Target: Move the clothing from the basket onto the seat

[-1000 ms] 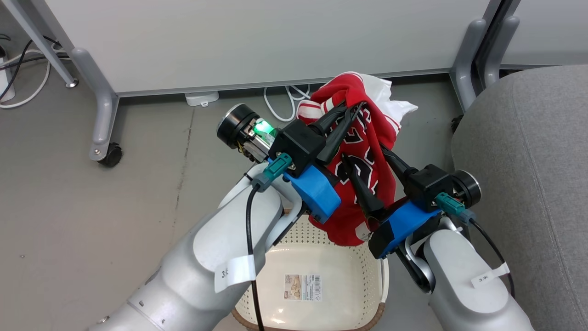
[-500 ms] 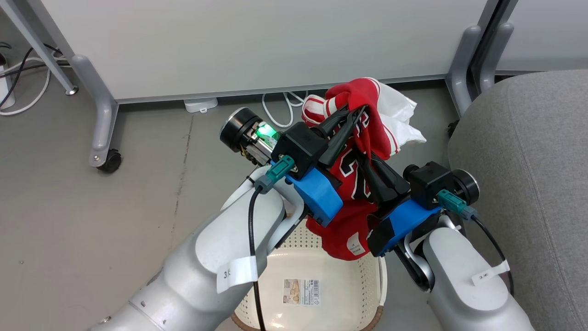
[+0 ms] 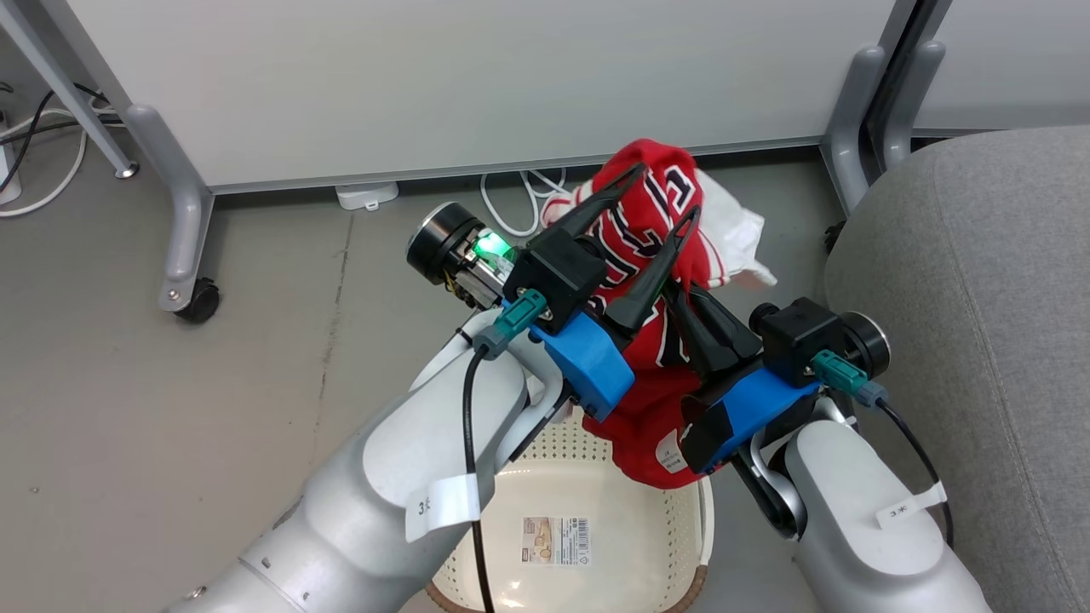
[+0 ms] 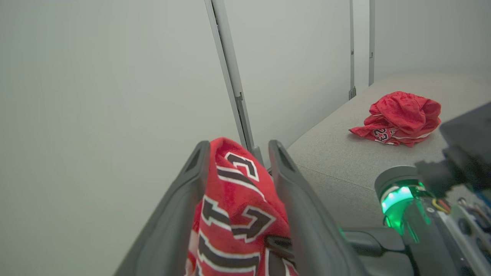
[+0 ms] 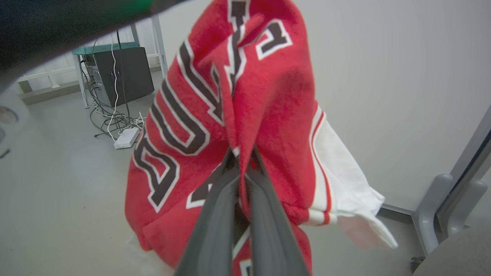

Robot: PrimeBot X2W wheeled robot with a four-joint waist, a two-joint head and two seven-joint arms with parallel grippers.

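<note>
Right gripper (image 3: 681,298) is clamped tight on a fold of the jersey (image 3: 630,230), fingers pressed together with red cloth bunched over their tips. The left gripper (image 3: 666,191) stands with its fingers well apart. The lettered part of the jersey sits loose in the gap, and it doesn't look pinched (so the right side alone seems to carry the weight). From the right fingertips the jersey hangs long-axis down, its lower hem dangling above the basket (image 3: 681,511). The seat (image 3: 979,298) lies off to the outer side of the right fingers, away from the left ones, so the right arm is plainly the nearer. The shorts (image 4: 399,117) lie on that cushion. I'd expect a sideways carry towards the seat, clear of the left fingers.
</note>
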